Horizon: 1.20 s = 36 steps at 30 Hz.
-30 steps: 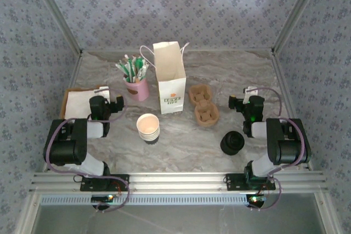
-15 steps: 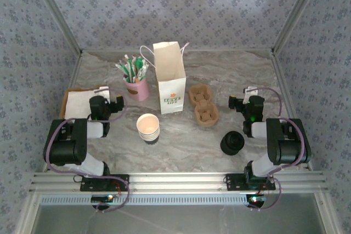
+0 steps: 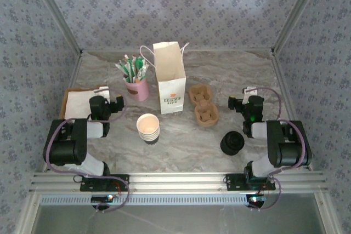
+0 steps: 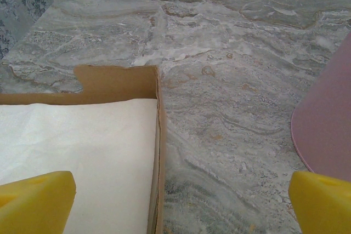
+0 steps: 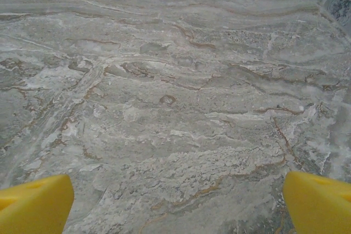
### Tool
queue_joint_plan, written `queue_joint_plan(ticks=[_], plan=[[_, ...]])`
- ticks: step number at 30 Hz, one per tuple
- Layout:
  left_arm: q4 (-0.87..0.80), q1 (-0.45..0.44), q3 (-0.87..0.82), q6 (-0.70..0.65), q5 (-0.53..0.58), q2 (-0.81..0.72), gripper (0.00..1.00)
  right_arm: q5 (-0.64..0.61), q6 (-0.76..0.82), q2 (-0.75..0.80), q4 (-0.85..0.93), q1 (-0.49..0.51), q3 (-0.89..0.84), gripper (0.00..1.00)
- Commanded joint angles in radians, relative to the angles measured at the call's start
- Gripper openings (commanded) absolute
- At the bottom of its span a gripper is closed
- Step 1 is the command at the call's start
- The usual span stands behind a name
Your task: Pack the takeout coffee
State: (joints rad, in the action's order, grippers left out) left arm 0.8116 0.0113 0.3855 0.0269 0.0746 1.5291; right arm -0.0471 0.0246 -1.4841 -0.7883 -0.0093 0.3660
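No lidded coffee cup is in view; what stands here is a stack of lidless cream paper cups (image 3: 148,127) at centre front and a loose pile of black lids (image 3: 232,143) to the right. The white paper bag (image 3: 170,78) stands upright and open-topped behind the cups. My left gripper (image 3: 107,102) rests low at the left, open, its yellow fingertips (image 4: 34,200) wide apart over the right edge of the napkin tray. My right gripper (image 3: 245,102) rests low at the right, open as well, with yellow fingertips (image 5: 320,202) spread and nothing between them.
A pink cup (image 3: 137,87) of sachets and sticks stands left of the bag, its side (image 4: 328,130) close to my left gripper. A cardboard tray of napkins (image 4: 118,83) lies at the left edge. Brown pulp cup carriers (image 3: 204,106) lie right of the bag.
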Motion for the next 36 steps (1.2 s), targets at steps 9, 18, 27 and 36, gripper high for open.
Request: queue_joint_plan(ticks=[9, 18, 27, 36], plan=[[-0.002, 0.002, 0.028, -0.003, -0.030, -0.007, 0.99, -0.051, 0.039, 0.317, 0.275, 0.068, 0.039, 1.00], [-0.364, -0.110, 0.085, -0.073, 0.063, -0.430, 0.99, -0.081, -0.224, 0.636, 0.783, 0.081, 0.213, 1.00], [-0.842, -0.152, 0.222, 0.249, 0.062, -0.841, 1.00, 0.134, -0.325, 0.815, 1.248, 0.077, 0.455, 1.00], [-1.325, -0.155, 0.351, 0.698, -0.184, -1.113, 1.00, 0.382, -0.503, 0.885, 1.542, 0.022, 0.553, 1.00]])
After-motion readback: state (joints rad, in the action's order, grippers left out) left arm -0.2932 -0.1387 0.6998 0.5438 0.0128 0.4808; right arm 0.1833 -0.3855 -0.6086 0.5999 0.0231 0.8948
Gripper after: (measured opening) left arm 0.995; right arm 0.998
